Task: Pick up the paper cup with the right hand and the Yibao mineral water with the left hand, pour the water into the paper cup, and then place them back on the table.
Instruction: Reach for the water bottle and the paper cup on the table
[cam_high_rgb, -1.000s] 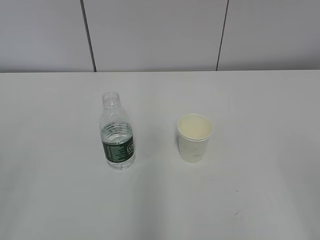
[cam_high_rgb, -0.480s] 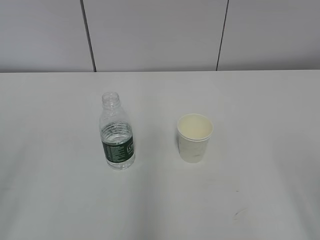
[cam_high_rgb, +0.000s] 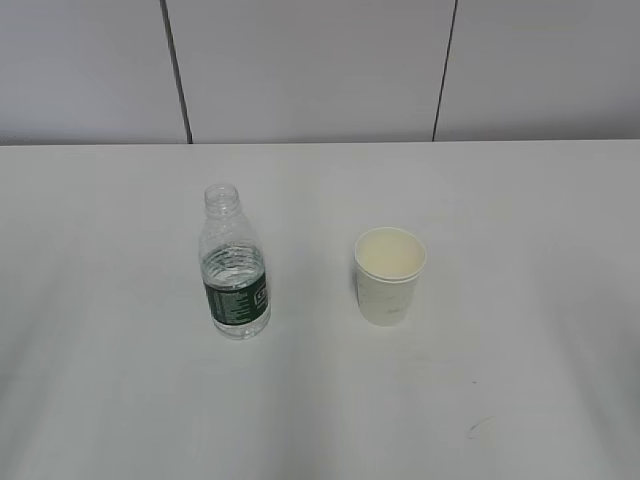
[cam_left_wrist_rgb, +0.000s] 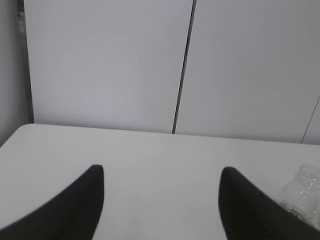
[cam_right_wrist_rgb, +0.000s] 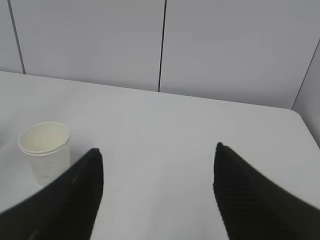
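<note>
The Yibao mineral water bottle (cam_high_rgb: 235, 265) stands upright and capless on the white table (cam_high_rgb: 520, 200), left of centre. The cream paper cup (cam_high_rgb: 389, 275) stands upright to its right, apart from it. Neither arm shows in the exterior view. In the left wrist view my left gripper (cam_left_wrist_rgb: 161, 172) is open and empty above the table, with the bottle's neck (cam_left_wrist_rgb: 302, 192) at the far right edge. In the right wrist view my right gripper (cam_right_wrist_rgb: 157, 150) is open and empty, with the paper cup (cam_right_wrist_rgb: 45, 150) ahead to its left.
A grey panelled wall (cam_high_rgb: 320, 70) with dark vertical seams runs behind the table's far edge. A few tiny dark specks (cam_high_rgb: 475, 428) mark the table's near right part.
</note>
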